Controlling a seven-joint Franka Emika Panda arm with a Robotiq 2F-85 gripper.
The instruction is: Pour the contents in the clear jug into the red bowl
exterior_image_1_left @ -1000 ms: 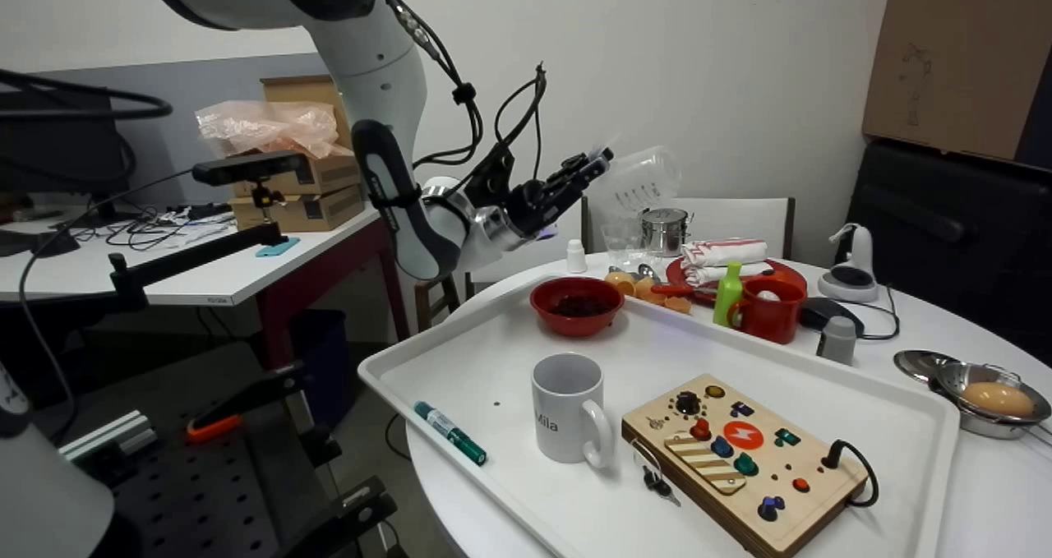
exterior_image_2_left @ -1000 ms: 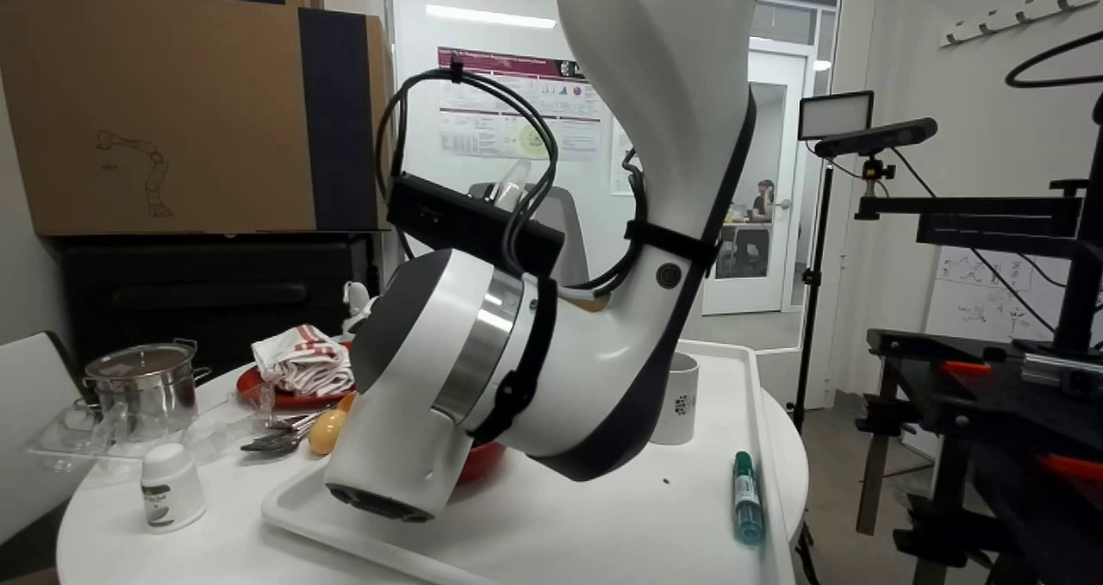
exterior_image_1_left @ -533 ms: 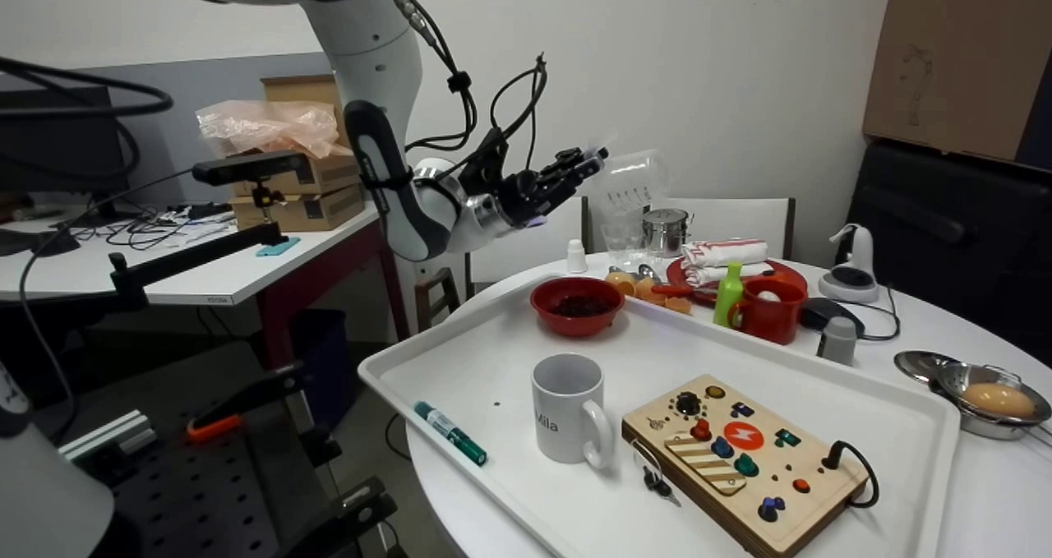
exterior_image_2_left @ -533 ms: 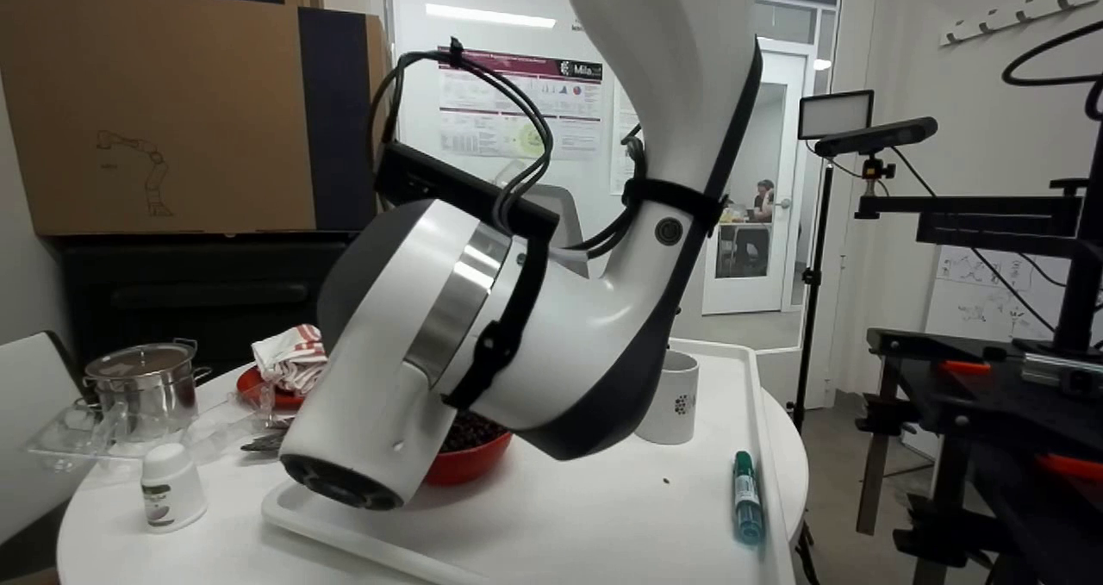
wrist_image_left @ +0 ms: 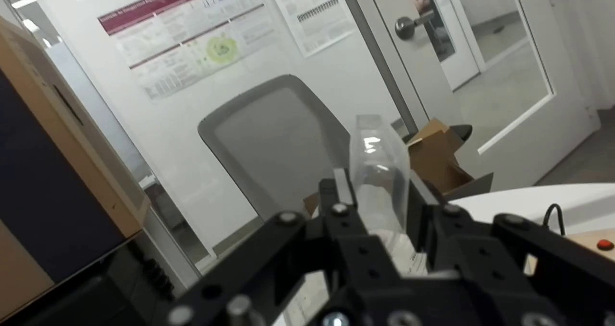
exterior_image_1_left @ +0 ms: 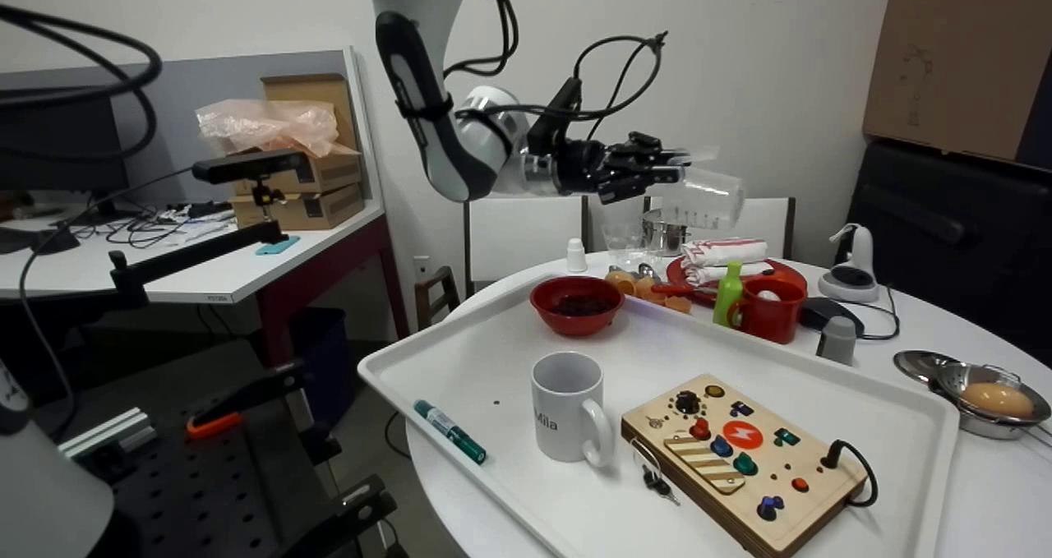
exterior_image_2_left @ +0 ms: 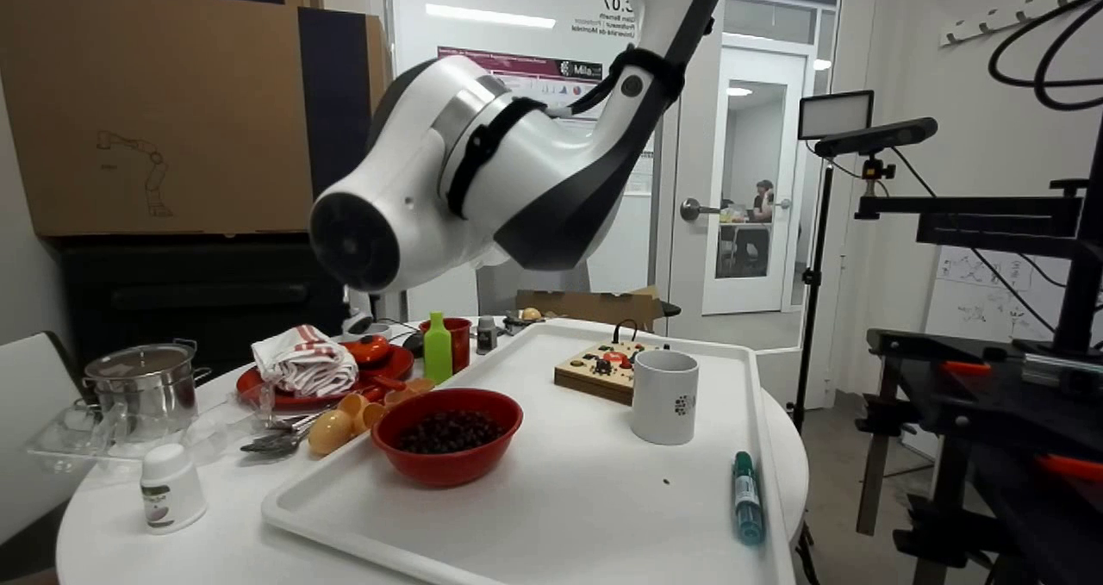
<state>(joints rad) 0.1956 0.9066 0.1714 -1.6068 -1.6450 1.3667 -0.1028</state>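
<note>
Grasping the clear, line-marked jug (exterior_image_1_left: 708, 200), my black claw (exterior_image_1_left: 684, 167) hung aloft. Lower down, the shallow, round red bowl (exterior_image_2_left: 444, 470) of small dark pieces (exterior_image_2_left: 450, 434) sat on the white rectangular tray (exterior_image_2_left: 551, 516).

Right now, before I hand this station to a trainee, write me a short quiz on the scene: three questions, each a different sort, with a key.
1. True or false: the end effector holds the clear jug tilted and off the table.

2. Multiple choice: what does the red bowl hold?
A) a folded cloth
B) small dark pieces
C) a single egg

3. Compare: which stands nearer to the green marker on the white tray, the mug or the red bowl?

Key: 1. True. 2. B. 3. The mug.
</note>
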